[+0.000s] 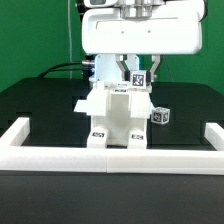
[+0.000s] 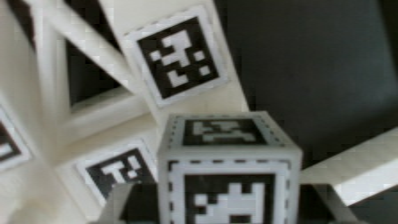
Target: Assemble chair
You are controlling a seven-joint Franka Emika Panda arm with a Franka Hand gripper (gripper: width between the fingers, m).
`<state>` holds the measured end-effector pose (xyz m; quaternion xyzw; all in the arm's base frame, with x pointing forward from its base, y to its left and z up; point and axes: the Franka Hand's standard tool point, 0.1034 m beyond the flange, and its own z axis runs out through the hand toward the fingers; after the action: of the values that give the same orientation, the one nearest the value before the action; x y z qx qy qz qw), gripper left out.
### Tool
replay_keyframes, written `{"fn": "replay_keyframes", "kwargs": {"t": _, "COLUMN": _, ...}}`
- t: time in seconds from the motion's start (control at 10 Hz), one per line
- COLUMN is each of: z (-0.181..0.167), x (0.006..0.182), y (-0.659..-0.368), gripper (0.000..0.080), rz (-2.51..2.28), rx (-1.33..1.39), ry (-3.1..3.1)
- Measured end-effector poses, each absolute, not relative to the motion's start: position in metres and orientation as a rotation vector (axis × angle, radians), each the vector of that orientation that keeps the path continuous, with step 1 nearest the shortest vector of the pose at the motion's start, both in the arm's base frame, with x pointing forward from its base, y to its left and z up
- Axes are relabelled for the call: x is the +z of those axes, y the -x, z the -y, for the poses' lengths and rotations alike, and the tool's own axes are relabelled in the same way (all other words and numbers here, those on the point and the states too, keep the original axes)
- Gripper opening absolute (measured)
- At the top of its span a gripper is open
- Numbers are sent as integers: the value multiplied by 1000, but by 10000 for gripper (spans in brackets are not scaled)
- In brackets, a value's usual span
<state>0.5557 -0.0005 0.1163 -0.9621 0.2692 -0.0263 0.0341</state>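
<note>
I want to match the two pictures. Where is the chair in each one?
Exterior view: the chair stands in the middle, under the gripper.
Wrist view: close up, it fills most of the picture.
Shared landmark: its black-and-white marker tags.

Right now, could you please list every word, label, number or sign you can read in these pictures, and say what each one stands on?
No words, numbers or brand names can be read in either view.
On the chair pieces: only black-and-white square marker tags, which are patterns, not text.
On the small block: another such tag, too small to make out in the exterior view.
</note>
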Motion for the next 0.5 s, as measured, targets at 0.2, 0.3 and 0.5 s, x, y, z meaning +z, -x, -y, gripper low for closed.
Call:
{"fn": "replay_keyframes", "kwargs": {"t": 0.2, "z": -2, "x": 116, "y": -558, "gripper": 289, "rz": -1067, "rx": -87, "ry": 2874}}
{"fn": "replay_keyframes", "kwargs": {"t": 0.3, "z": -2, "x": 116, "y": -558, "gripper": 289, "rz": -1217, "rx": -81, "ry": 2807}}
{"fn": "replay_keyframes", "kwargs": {"t": 0.5, "z": -3, "x": 116, "y": -558, "gripper": 289, "rz": -1365, "rx": -73, "ry": 2729}}
